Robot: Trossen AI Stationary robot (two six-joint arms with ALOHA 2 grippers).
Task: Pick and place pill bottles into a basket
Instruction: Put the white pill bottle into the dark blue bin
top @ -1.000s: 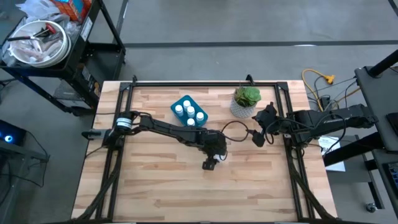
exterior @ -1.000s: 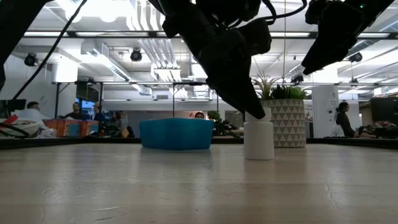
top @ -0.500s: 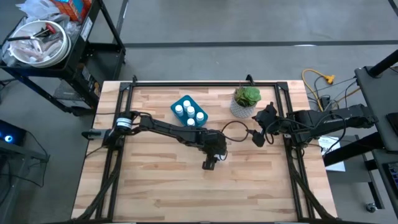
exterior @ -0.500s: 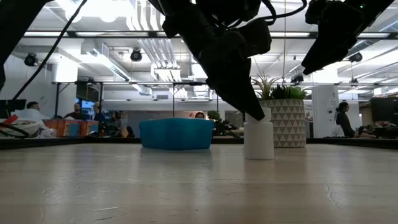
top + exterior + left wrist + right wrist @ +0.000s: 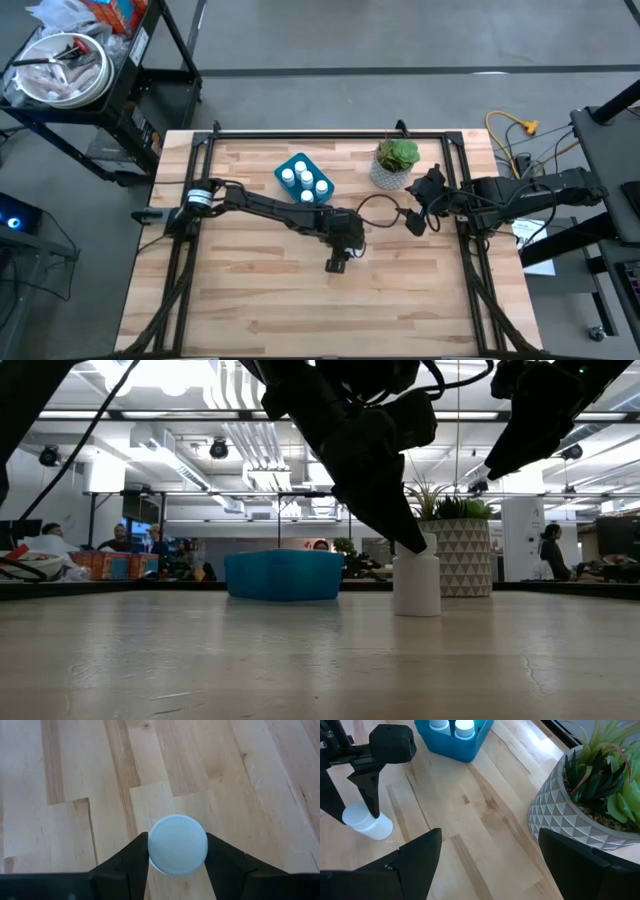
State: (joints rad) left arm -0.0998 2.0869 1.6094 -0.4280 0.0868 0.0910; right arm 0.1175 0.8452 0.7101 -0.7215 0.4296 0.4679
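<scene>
The left tool (image 5: 177, 845) stands over the middle of the wooden tabletop (image 5: 250, 290), its two dark, wedge-shaped fingers (image 5: 131, 857) pressed against opposite sides of a pill bottle (image 5: 177, 844), clamped on it. From the left wrist view the bottle's cap is a smooth, round white disc filling the gap between the fingers. In the low view the bottle (image 5: 416, 585) is a short white cylinder standing upright with its base on the tabletop, the dark tool reaching down onto its top.

The tabletop is made of pale planks with visible grain and staggered joints. The basket (image 5: 304, 178), a small bright blue plastic bin with low walls, sits well apart, toward the far side; five white round-capped bottles (image 5: 306, 180) stand in it.

Just beside the right tool is a white pot (image 5: 565, 815) with a faceted, triangle-patterned surface, holding a spiky green plant (image 5: 600, 775). The right tool (image 5: 415, 222) hangs there with its fingers wide apart, holding nothing.
</scene>
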